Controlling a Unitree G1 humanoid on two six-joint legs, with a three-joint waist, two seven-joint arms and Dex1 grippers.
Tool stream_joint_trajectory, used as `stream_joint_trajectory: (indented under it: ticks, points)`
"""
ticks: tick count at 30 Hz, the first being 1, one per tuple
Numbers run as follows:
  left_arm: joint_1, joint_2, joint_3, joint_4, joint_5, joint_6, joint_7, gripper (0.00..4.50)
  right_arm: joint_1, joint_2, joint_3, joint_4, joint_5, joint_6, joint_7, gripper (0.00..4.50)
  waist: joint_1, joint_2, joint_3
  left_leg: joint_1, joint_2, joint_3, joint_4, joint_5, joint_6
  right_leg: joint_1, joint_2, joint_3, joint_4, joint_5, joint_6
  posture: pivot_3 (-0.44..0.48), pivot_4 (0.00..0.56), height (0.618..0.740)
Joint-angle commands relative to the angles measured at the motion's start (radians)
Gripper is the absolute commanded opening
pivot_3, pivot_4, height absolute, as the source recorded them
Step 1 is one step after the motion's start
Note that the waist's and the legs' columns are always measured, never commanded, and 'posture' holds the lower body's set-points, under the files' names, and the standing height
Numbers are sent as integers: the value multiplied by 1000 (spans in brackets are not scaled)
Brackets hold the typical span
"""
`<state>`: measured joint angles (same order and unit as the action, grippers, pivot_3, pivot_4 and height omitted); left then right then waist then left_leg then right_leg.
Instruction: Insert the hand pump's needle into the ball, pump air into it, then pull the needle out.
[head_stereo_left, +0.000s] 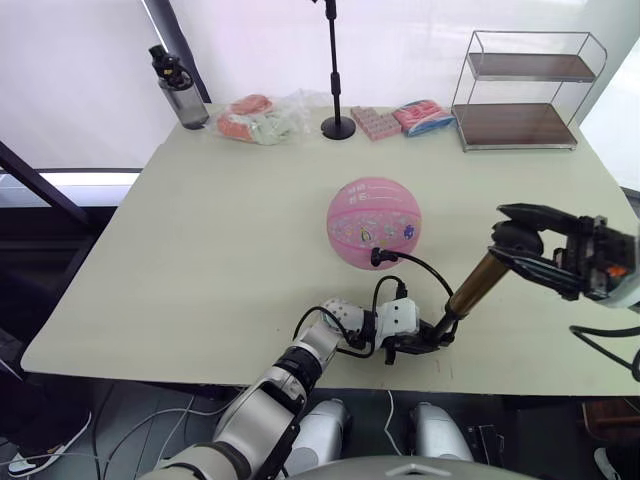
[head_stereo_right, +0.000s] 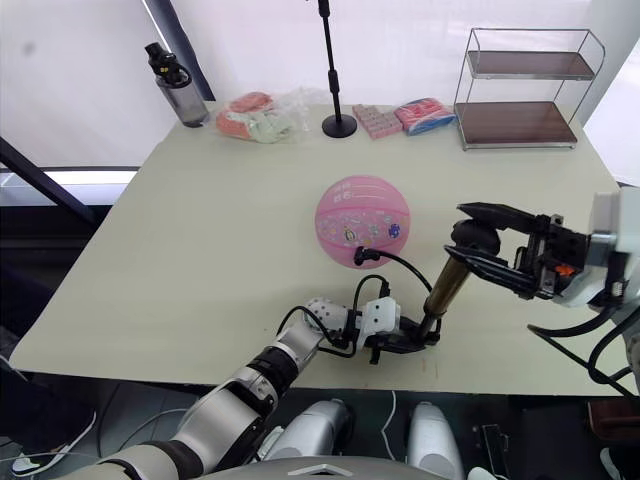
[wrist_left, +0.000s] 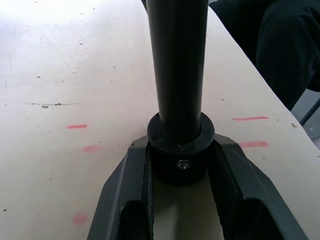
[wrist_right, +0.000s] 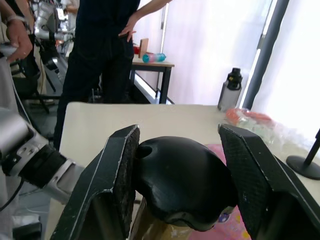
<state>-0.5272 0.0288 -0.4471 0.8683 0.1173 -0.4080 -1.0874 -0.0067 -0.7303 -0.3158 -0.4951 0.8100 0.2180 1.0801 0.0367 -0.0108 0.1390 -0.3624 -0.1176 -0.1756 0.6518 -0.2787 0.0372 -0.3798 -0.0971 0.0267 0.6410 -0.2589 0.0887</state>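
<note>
Ball (head_stereo_left: 374, 222) sits mid-frame on the table (head_stereo_left: 200, 250), hose fitting at its valve; needle itself too small to see. Pump (head_stereo_left: 470, 292) leans lower right. Left gripper (head_stereo_left: 418, 343) is clamped on the pump's base cap; right gripper (head_stereo_left: 540, 243) has jaws apart around the handle (wrist_right: 182, 177), contact unclear. Pump likely rigid, light, smooth metal: best held at caps. Ball soft, prone to roll.

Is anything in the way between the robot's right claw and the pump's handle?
No. The right gripper already sits around the hand pump's black handle, a finger on each side, though a gap shows beside one finger. Nothing visible lies between them.
</note>
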Motion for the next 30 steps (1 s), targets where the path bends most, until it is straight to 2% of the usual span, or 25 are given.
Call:
stream_joint_trajectory:
  ticks: [1,4,8,15,20,30]
  points:
    - [27,16,-24,60,37,19,0,1088,79,52,104,76,-165,-110,34,2103,0,-1,-1,0,0,0,0,0,0,0,0,0,0,0,0,0,150,736]
    - [24,15,-25,64,36,17,-3,1088,112,105,171,152,-235,-201,52,2103,-2,-5,-5,2,0,1,0,0,0,1,0,1,0,0,0,0,150,736]
    - [20,14,-23,68,35,17,0,1088,133,131,239,259,-330,-322,82,2103,-2,-4,-6,2,1,0,0,0,0,1,1,1,0,0,0,0,150,736]
    - [20,14,-18,68,32,22,7,1088,141,146,279,345,-387,-437,86,2103,-3,-4,-9,2,1,0,0,0,0,1,2,1,0,0,0,0,150,736]
    - [16,16,-15,72,31,22,4,1088,120,134,246,272,-262,-386,78,2103,-3,-5,-11,2,1,0,0,0,0,1,2,1,0,0,0,0,150,736]
    - [16,21,-15,70,32,18,-1,1088,63,29,57,87,-32,-188,0,2103,2,0,-2,-2,0,-1,0,0,0,0,1,1,0,0,-1,0,150,736]
